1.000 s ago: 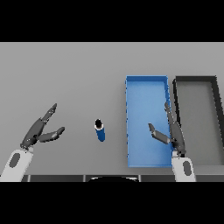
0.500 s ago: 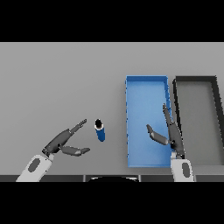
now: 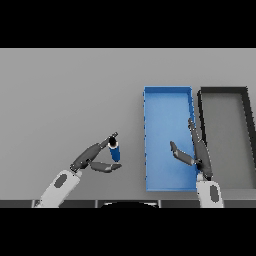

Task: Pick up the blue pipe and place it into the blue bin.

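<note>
Blue pipe job, grasp stage, seen from my head cam: the grey counter [image 3: 65,90] carries everything. Furthest to my right sits a dark grey bin [image 3: 227,137]; just beside it, touching or nearly so, the blue bin [image 3: 167,102], my target, w/ nothing inside that I can make out. My right robot hand [image 3: 192,152] hovers over the blue bin's right wall, fingers straight and relaxed, holding nothing. My left robot hand [image 3: 97,159] is at the work: fingers extended toward the pipe, thumb spread below, the pipe standing in the gap between them, no grip closed yet. Fingertips look to be at or just short of the pipe's top; can't tell if they touch. Smallest item: the blue pipe [image 3: 115,151], short, upright on the counter, dark at the top, well apart from the blue bin on its left side.

How I'd do this well, imo: slide in a bit more so the pipe sits deep between fingers and thumb, not at the tips, then close evenly from both sides. It's a narrow upright piece, likely to tip if one side hits first. Squeeze, lift straight, then carry right.
</note>
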Robot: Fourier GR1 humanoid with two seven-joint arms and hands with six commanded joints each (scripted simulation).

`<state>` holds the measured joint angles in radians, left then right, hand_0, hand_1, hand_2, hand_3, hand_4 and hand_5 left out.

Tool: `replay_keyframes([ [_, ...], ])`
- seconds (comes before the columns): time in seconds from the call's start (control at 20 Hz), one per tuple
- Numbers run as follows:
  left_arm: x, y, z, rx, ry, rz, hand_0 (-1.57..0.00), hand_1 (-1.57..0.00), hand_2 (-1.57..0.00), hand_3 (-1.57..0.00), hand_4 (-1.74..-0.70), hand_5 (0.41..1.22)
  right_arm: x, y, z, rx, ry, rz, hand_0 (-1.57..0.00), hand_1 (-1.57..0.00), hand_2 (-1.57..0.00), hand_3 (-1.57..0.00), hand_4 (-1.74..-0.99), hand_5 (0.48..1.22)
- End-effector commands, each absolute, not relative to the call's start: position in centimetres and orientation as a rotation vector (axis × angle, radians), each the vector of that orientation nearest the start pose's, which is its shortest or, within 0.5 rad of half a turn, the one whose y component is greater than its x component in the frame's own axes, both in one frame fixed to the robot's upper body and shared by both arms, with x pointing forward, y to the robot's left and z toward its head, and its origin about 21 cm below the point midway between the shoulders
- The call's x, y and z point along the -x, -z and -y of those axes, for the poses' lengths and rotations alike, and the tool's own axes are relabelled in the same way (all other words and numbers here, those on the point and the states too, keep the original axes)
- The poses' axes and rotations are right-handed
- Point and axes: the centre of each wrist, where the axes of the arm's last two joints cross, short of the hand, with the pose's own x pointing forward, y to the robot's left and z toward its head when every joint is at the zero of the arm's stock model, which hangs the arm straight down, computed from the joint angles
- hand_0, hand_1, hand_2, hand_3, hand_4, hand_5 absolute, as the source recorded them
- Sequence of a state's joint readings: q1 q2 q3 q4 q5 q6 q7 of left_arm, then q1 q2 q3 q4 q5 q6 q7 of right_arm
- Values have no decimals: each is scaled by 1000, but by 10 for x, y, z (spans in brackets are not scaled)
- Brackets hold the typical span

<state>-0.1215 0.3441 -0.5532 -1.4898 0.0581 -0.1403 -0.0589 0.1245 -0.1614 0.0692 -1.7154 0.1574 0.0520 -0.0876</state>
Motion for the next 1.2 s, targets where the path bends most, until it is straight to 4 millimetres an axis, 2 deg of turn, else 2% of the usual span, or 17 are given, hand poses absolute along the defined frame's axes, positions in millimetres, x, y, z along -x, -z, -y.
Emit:
replay_keyframes([
  [0.0,-243,18,-179,308,794,1433,1,1,1,1,-1120,456,-218,-14,258,168,-326,1654,1,1,1,1,-1211,634],
  [0.2,-247,27,-165,250,835,1421,1,1,1,1,-1051,418,-214,-14,262,166,-323,1678,1,1,1,1,-1221,645],
  [0.4,-250,30,-150,339,783,1454,1,1,1,1,-1107,463,-212,-14,261,177,-330,1684,1,1,1,1,-1207,650],
  [0.5,-253,34,-144,375,732,1451,1,-41,-151,-121,-1186,550,-214,-11,261,178,-334,1672,1,1,1,1,-1213,655],
  [0.55,-252,33,-145,401,698,1472,-10,-156,-308,-276,-1243,613,-214,-12,263,171,-326,1680,1,1,1,1,-1217,655],
  [0.6,-253,34,-142,427,669,1478,-125,-319,-485,-535,-1281,735,-213,-12,263,166,-328,1677,1,1,1,1,-1220,656],
  [0.65,-250,35,-139,440,650,1477,-359,-547,-689,-742,-1369,832,-214,-12,266,173,-328,1672,1,1,1,1,-1220,656],
  [0.75,-249,37,-136,445,647,1477,-796,-915,-1006,-1030,-1497,972,-214,-11,263,169,-328,1681,1,1,1,1,-1224,658],
  [0.85,-247,34,-131,452,668,1494,-1075,-1151,-1210,-1194,-1580,1062,-215,-12,262,162,-320,1666,1,1,1,1,-1233,660],
  [0.9,-247,34,-130,444,669,1501,-1174,-1235,-1282,-1270,-1553,1094,-214,-9,263,167,-318,1656,1,1,1,1,-1228,656],
  [1.0,-244,36,-125,437,685,1519,-1317,-1356,-1386,-1378,-1513,1139,-216,-12,261,152,-315,1677,1,1,1,1,-1222,646],
  [1.15,-240,28,-119,455,655,1597,-1441,-1461,-1476,-1472,-1484,1179,-219,-15,259,153,-310,1664,1,1,1,1,-1217,631],
])
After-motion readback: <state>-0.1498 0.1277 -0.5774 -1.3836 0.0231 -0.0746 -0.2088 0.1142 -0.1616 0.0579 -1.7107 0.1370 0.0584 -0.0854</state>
